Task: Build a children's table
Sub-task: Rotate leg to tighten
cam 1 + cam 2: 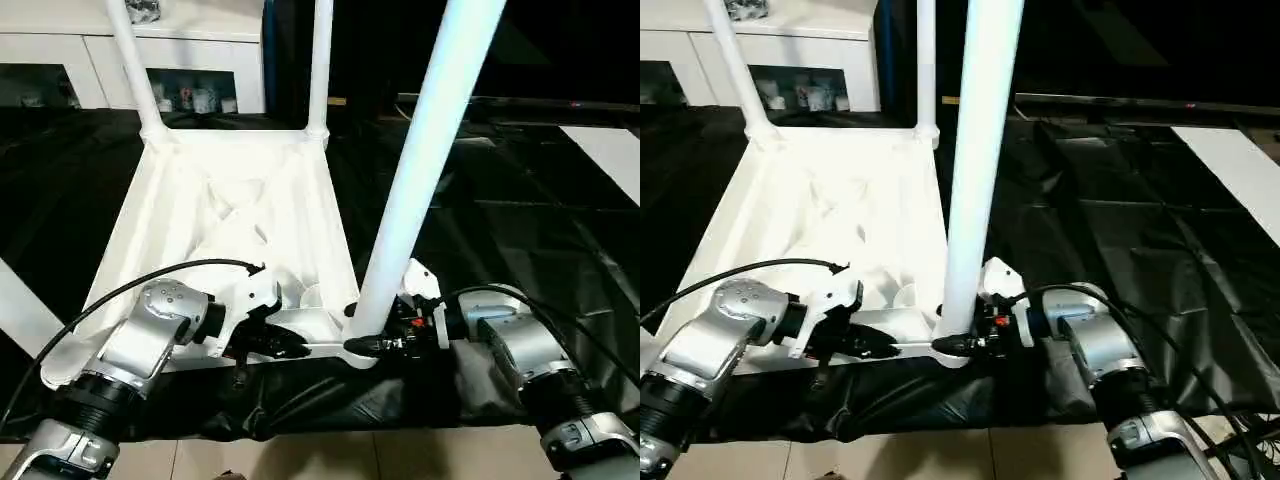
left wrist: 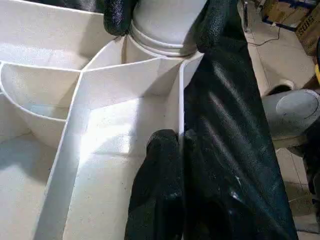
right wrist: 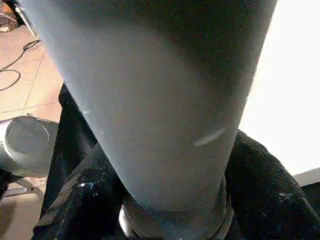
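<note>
Black sheeting (image 1: 520, 230) is covering the worktable; you're seeing the tabletop (image 1: 240, 210) lying upside down. Your right tool (image 1: 372, 345) is clasping the upright leg (image 1: 420, 170) at the near-right socket. Your left tool (image 2: 170, 165) is pinching the top's near rim, beside it.

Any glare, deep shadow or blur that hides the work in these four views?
Left eye view: the tabletop's ribbed underside is washed out by glare, ribs barely readable. Right wrist view: the leg looms dark and soft, backlit by a blown-out white area. Left wrist view: the ribs are unevenly lit; the left gripper's fingers are slightly soft.
</note>
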Tool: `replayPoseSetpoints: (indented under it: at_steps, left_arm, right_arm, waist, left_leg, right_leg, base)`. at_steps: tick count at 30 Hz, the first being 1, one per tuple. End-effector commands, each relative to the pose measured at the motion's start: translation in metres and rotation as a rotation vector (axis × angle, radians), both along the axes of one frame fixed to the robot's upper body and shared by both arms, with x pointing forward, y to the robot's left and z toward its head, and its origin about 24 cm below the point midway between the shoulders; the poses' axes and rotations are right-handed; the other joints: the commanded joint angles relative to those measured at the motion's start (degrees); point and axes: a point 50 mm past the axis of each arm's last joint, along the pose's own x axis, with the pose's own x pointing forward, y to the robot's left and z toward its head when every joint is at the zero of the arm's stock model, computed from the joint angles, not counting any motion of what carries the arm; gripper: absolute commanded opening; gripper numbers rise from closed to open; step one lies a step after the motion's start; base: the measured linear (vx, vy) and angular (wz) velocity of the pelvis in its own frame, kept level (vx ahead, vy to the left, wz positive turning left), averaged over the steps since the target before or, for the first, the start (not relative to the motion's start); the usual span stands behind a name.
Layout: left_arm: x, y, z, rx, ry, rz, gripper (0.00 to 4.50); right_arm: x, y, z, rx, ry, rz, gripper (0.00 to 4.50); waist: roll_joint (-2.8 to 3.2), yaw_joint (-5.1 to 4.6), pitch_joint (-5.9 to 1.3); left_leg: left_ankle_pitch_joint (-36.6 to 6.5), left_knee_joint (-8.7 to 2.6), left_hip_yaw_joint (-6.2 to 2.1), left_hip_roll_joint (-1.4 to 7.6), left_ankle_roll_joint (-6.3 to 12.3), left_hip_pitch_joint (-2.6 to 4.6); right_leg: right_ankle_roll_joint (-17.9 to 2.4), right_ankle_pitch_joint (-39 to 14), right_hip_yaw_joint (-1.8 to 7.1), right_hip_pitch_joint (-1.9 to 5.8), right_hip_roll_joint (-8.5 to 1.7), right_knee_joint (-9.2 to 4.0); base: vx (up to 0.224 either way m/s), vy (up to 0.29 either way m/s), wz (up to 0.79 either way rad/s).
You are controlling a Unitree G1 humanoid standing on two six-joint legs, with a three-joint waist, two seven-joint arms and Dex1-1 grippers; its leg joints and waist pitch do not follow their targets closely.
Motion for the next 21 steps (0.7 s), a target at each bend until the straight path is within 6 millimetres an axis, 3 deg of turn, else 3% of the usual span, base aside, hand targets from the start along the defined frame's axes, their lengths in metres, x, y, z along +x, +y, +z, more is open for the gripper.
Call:
replayPoseSetpoints:
  at_steps: [1,3,5,6,7,9,10,15,18,20,21]
  left_arm:
    - [0.006,-0.023,0.011,-0.091,-0.054,0.012,0.0]
    - [0.011,-0.029,0.011,-0.111,-0.075,0.085,0.0]
    - [0.013,-0.031,0.011,-0.119,-0.081,0.113,0.0]
    - [0.018,-0.038,0.007,-0.122,-0.106,0.198,0.0]
    - [0.019,-0.041,0.006,-0.122,-0.111,0.227,0.0]
    - [0.019,-0.046,0.004,-0.121,-0.116,0.25,0.0]
    - [0.02,-0.052,0.003,-0.124,-0.126,0.286,0.0]
    - [0.021,-0.075,-0.001,-0.098,-0.182,0.382,0.0]
    - [0.019,-0.084,0.001,-0.125,-0.189,0.372,0.0]
    - [0.018,-0.085,0.002,-0.124,-0.192,0.358,0.0]
    - [0.017,-0.083,0.002,-0.123,-0.193,0.339,0.0]
  right_arm:
    - [-0.013,0.027,-0.015,0.003,0.054,0.075,2.49]
    - [-0.012,0.029,-0.018,0.023,0.055,-0.005,2.49]
    - [-0.011,0.03,-0.019,0.034,0.054,-0.037,2.48]
    - [-0.003,0.037,-0.024,0.064,0.06,-0.243,2.48]
    - [-0.001,0.039,-0.027,0.065,0.059,-0.318,2.48]
    - [0.0,0.042,-0.03,0.06,0.059,-0.402,2.38]
    - [0.002,0.046,-0.033,0.056,0.056,-0.482,2.38]
    - [0.009,0.07,-0.034,0.055,0.04,-0.715,2.27]
    - [0.008,0.086,-0.026,0.11,0.01,-0.713,2.27]
    - [0.006,0.089,-0.023,0.118,-0.014,-0.682,2.65]
    - [0.005,0.089,-0.019,0.129,-0.028,-0.649,2.75]
  waist:
    - [0.21,0.19,-2.81]
    - [-0.16,0.24,-2.68]
    - [-0.3,0.02,-2.6]
    - [0.02,-0.08,-2.42]
    - [0.02,-0.09,-2.5]
    - [-0.39,-0.33,-2.6]
    - [-0.05,-0.32,-2.55]
    - [0.33,-0.7,-2.54]
    - [0.41,-1.05,-2.56]
    - [0.44,-1.19,-2.64]
    - [-0.05,-1.31,-2.62]
  left_leg:
    - [-15.87,-3.98,-0.25,1.56,1.24,0.22]
    - [-15.9,-4.03,-0.29,1.58,1.18,0.17]
    - [-16.2,-4.2,-0.57,1.45,0.66,-0.17]
    - [-16.83,-4.23,-0.45,1.42,0.26,0.07]
    - [-17.3,-4.19,-0.51,1.3,0.01,0.33]
    - [-16.82,-4.24,-0.75,1.05,-0.28,-0.09]
    - [-17.06,-4.13,-0.6,1.13,0.11,0.32]
    - [-18.52,-4.32,-0.72,1.06,-0.24,0.38]
    - [-20.43,-4.43,-0.79,0.89,-0.34,0.38]
    - [-21.07,-4.43,-0.87,0.87,0.0,0.31]
    - [-20.83,-4.46,-0.84,0.91,0.38,0.12]
  right_leg:
    - [-10.77,-17.27,2.7,2.56,-2.96,-4.21]
    - [-10.57,-18.32,2.72,2.5,-3.04,-4.25]
    - [-9.05,-21.87,2.62,2.7,-3.13,-4.48]
    - [-8.26,-23.74,2.83,2.26,-3.14,-4.94]
    - [-8.02,-24.84,2.8,2.1,-3.22,-5.07]
    - [-6.3,-27.4,2.62,2.54,-3.17,-5.08]
    - [-5.88,-27.91,2.91,1.95,-3.15,-5.34]
    - [-4.74,-29.24,2.82,1.62,-2.94,-5.78]
    - [-3.67,-30.57,2.78,1.42,-2.86,-6.11]
    - [-3.29,-30.41,2.74,1.45,-2.81,-6.15]
    - [-3.42,-29.45,2.79,1.47,-2.77,-6.11]
  base:
    - [0.0,0.0,0.0]
    - [0.0,0.0,0.0]
    - [0.0,0.0,0.0]
    - [0.0,0.0,0.0]
    - [0.0,0.0,0.0]
    - [0.0,0.0,0.0]
    - [0.0,0.0,0.0]
    - [0.0,0.0,0.0]
    - [0.0,0.0,0.0]
    - [0.0,0.0,0.0]
    - [0.0,0.0,0.0]
